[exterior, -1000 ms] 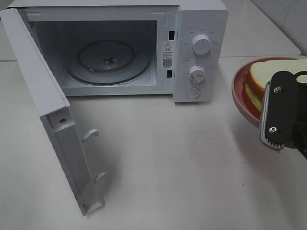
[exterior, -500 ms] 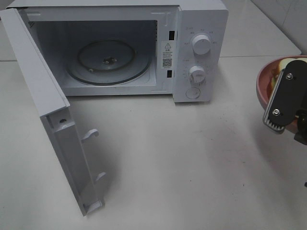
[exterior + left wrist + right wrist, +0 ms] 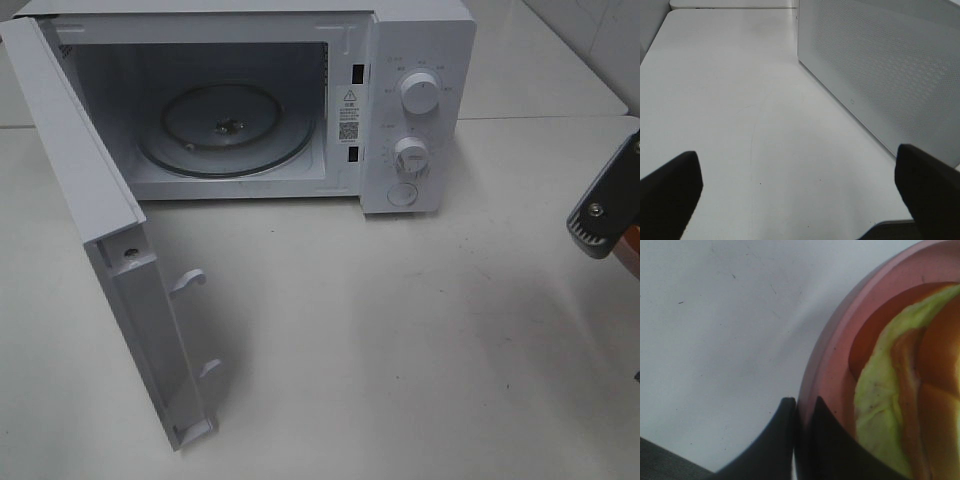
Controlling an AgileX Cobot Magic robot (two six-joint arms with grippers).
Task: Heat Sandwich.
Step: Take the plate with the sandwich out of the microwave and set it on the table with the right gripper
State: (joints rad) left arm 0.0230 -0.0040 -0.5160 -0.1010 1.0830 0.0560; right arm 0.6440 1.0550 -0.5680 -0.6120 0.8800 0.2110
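White enamel fills the left of the high view: the microwave door (image 3: 110, 270) is swung fully open, and behind it the microwave (image 3: 415, 110) shows a bare glass turntable (image 3: 225, 130) in its cavity. Nothing is seen on the table (image 3: 400, 330) in front. The left gripper (image 3: 800, 195) is seen only in its own wrist view, where its jaws are spread wide over bare table beside the perforated face of the microwave door, with nothing between them.

At the far right edge of the high view only part of the right gripper (image 3: 607, 205) is seen. In its wrist view the right gripper (image 3: 801, 427) is closed, its fingertips pinched on the rim of the pink plate (image 3: 827, 360), though the exact contact is partly hidden. The sandwich (image 3: 900, 390) lies on that plate, lettuce hanging over its side.

The sandwich is judged light, soft and loosely stacked, so it is likely to slide or shed layers if tilted. It is best carried by the plate rim, kept level, not squeezed directly.
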